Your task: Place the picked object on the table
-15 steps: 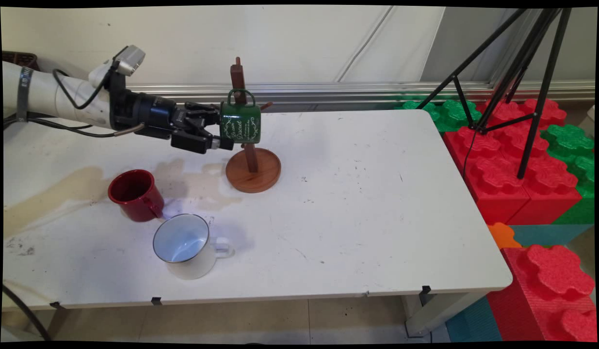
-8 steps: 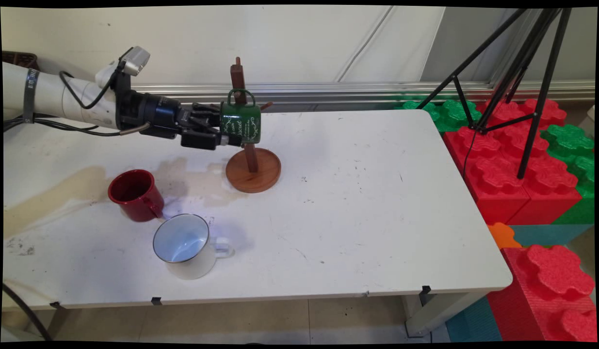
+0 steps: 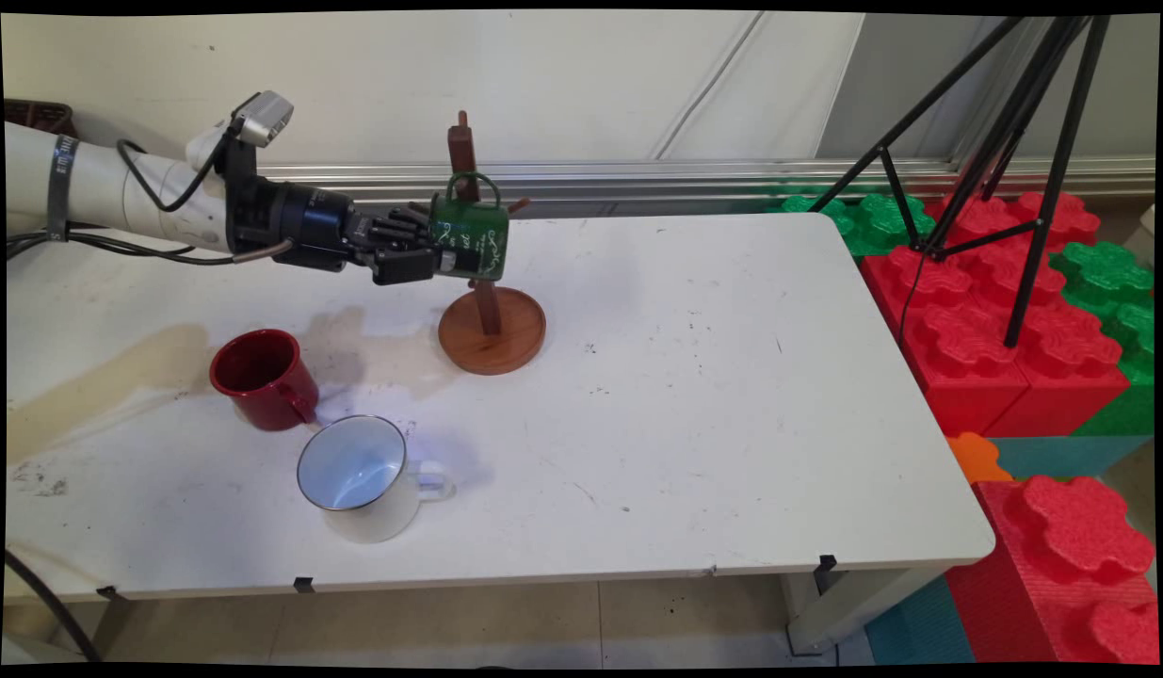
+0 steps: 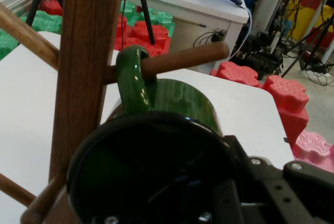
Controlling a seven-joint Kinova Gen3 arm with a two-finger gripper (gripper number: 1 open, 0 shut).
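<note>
A green enamel mug (image 3: 473, 243) hangs by its handle on a peg (image 4: 182, 59) of the wooden mug tree (image 3: 492, 330) at the table's back middle. My gripper (image 3: 440, 264) reaches in level from the left and is shut on the mug's wall at its left side. In the hand view the green mug's (image 4: 182, 104) dark mouth faces me. One finger (image 4: 261, 182) lies outside its right rim, and the other seems to sit inside the mug. The handle loops over the peg beside the tree's post (image 4: 78, 78). The mug is slightly tilted.
A red mug (image 3: 264, 379) stands left of the tree's base, and a white mug (image 3: 360, 478) sits nearer the front edge, both upright. My arm's brownish shadow falls on the table's left part. Red and green foam blocks (image 3: 1005, 311) and a black tripod (image 3: 995, 141) stand right of the table.
My gripper has moved right onto the green mug, and its fingers have drawn together. The mug has tipped a little on its peg.
</note>
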